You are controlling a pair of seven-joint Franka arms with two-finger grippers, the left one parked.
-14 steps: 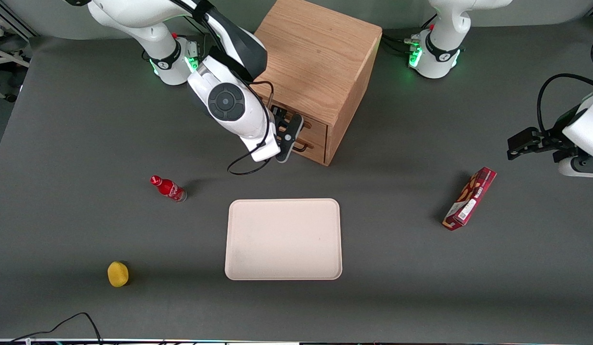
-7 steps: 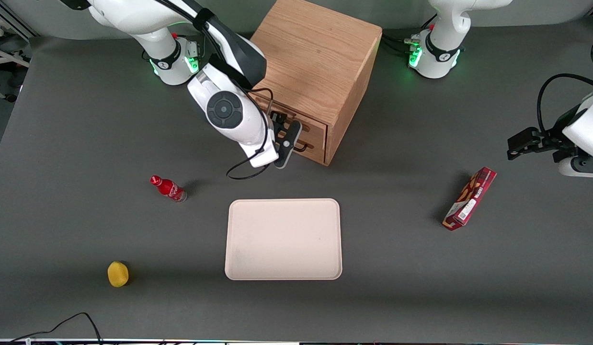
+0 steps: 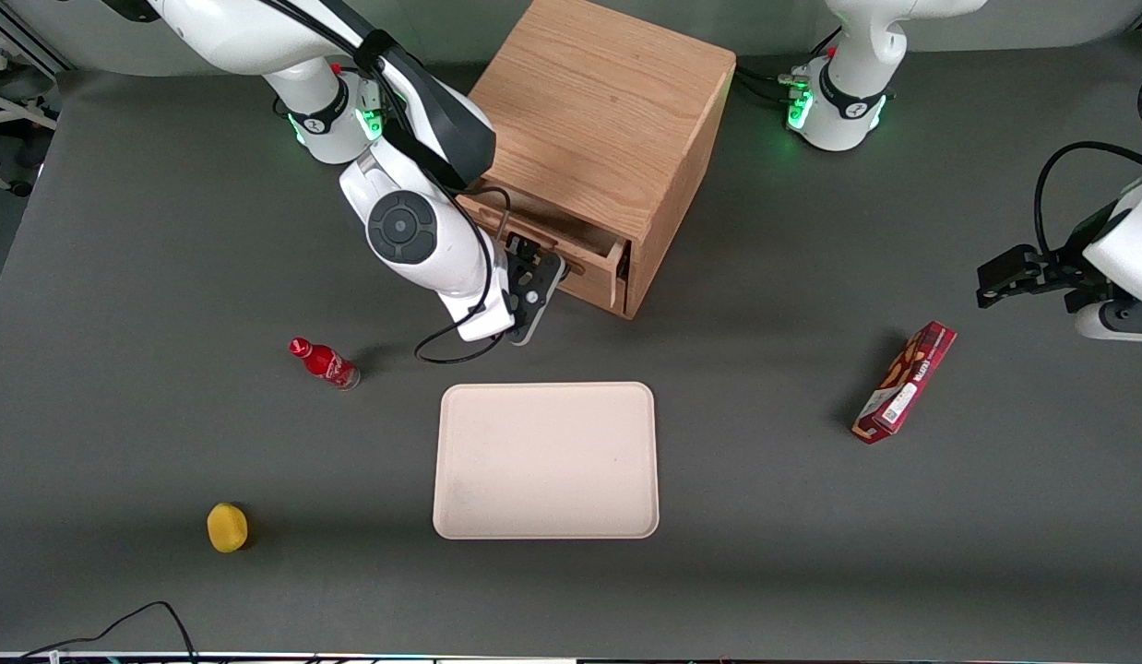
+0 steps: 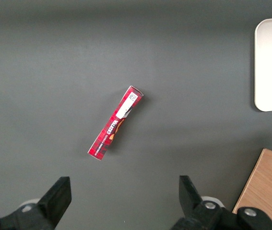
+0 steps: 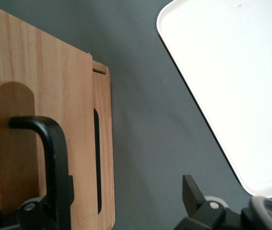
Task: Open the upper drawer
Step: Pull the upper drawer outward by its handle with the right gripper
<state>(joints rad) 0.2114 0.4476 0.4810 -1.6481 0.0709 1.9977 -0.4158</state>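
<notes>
Partly open upper drawer (image 3: 571,247), tool (image 3: 534,281) at handle, lettering unreadable

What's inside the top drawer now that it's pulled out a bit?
Only a thin slice of the upper drawer shows, just bare wood. The rest sits hidden inside the cabinet or is covered by the arm, so I can't tell what's in it. The gripper is at its handle.

Upper drawer (image 3: 571,242), light wood, pulled partly out
</notes>
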